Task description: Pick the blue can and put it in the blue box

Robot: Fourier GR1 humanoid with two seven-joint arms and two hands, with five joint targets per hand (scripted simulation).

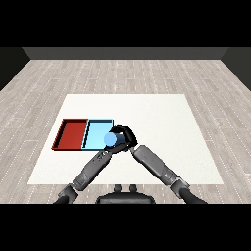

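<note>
The blue can (110,140) sits in my right hand (124,135), whose fingers curl round it from the right. The can is at the right edge of the light blue tray (96,131), partly over the tray's near right corner; whether it touches the tray floor I cannot tell. My left hand (109,151) is just below the can, at the tray's near right corner, and is mostly hidden by the can and the right hand. Both forearms meet there in a V shape.
The red tray (72,134) lies directly left of the blue tray, sharing a wall with it. The white table (162,127) stretches to the right and behind the trays.
</note>
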